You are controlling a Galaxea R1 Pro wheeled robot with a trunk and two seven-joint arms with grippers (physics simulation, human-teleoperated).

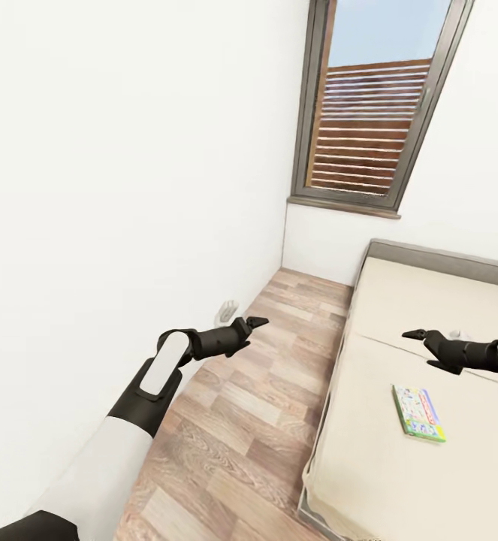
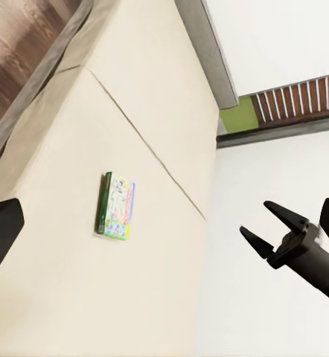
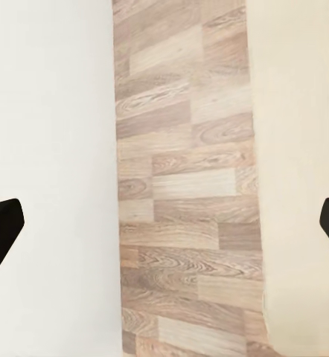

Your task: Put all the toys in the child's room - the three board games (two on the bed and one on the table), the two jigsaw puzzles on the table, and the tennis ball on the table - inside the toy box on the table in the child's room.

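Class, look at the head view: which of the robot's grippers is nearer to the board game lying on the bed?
Right. The right gripper hovers over the bed, just beyond the board game. The left gripper hangs over the wood floor, off the mattress, clearly farther away.

A bedroom in a home is shown: a low bed (image 1: 399, 421) with a cream mattress is set along white walls (image 1: 91, 188), above a wood plank floor (image 1: 241, 421), with a grey-framed window (image 1: 376, 105) beyond.

a flat green-edged board game (image 1: 418, 412) lies on the cream bed (image 1: 369, 451).
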